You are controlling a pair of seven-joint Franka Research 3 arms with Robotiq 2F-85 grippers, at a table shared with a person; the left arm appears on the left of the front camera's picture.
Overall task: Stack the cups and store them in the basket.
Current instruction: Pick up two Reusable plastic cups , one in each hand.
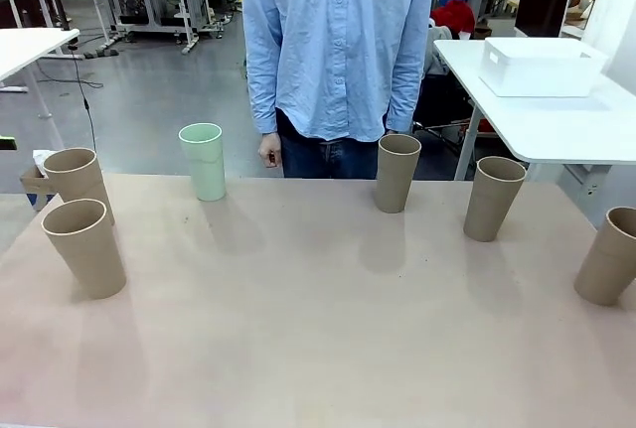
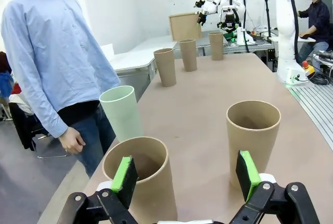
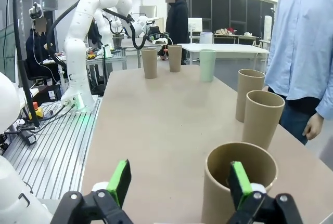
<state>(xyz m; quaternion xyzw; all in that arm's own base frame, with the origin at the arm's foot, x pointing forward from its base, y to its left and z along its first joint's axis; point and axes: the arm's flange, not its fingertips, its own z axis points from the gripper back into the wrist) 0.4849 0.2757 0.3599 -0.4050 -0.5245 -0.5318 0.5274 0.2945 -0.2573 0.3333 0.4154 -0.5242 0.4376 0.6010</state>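
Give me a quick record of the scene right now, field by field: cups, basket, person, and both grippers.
Tan cups: five, upright, unstacked; two left, three right
Mint cup: upright, near far edge
Basket: white, on side table, far right
Person: standing at far side
Left gripper: open, empty
Right gripper: open, empty
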